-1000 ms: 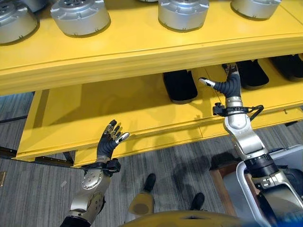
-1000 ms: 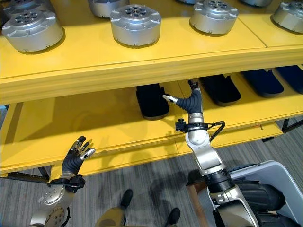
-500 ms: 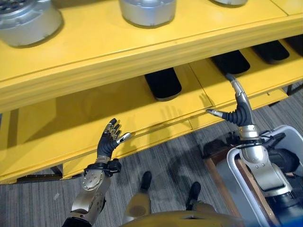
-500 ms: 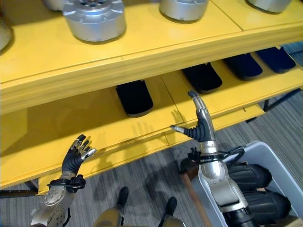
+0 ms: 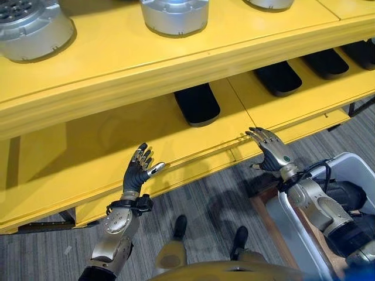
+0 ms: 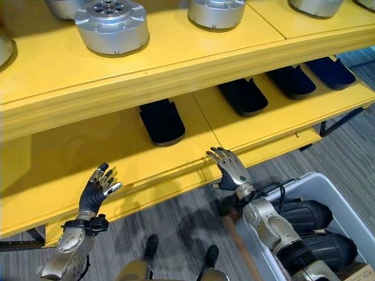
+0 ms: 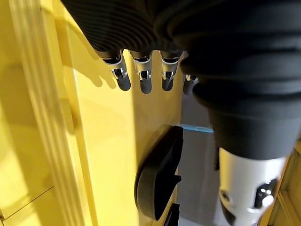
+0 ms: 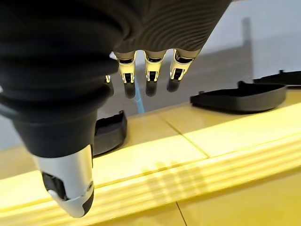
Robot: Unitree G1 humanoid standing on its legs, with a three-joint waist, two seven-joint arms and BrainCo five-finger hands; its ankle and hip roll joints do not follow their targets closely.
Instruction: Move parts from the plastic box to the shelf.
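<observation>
While both hands are empty, the task stands between one placement and the next pick. The right hand (image 6: 233, 170) hovers at the front edge of the yellow shelf (image 6: 176, 158), its lower level, with fingers extended and spread and nothing between them; its wrist view shows the fingertips (image 8: 150, 87) straight and clear of the shelf surface. The left hand (image 5: 139, 170) is raised near the same front edge further to the robot's left, fingers open and relaxed, holding nothing.

Black parts (image 6: 162, 121) already lie in a row on the lower level, each set apart from its neighbours. Silver round housings (image 6: 111, 25) stand on the upper level. The plastic box (image 6: 328, 190) sits on the floor at the robot's right, and at least 2 dark parts (image 6: 307, 215) remain inside it.

Judged from this layout, the step in hand is the return from shelf to box. The next move calls for lowering the right hand into the box, closing the fingers round 1 dark part and lifting it clear of the box wall.
</observation>
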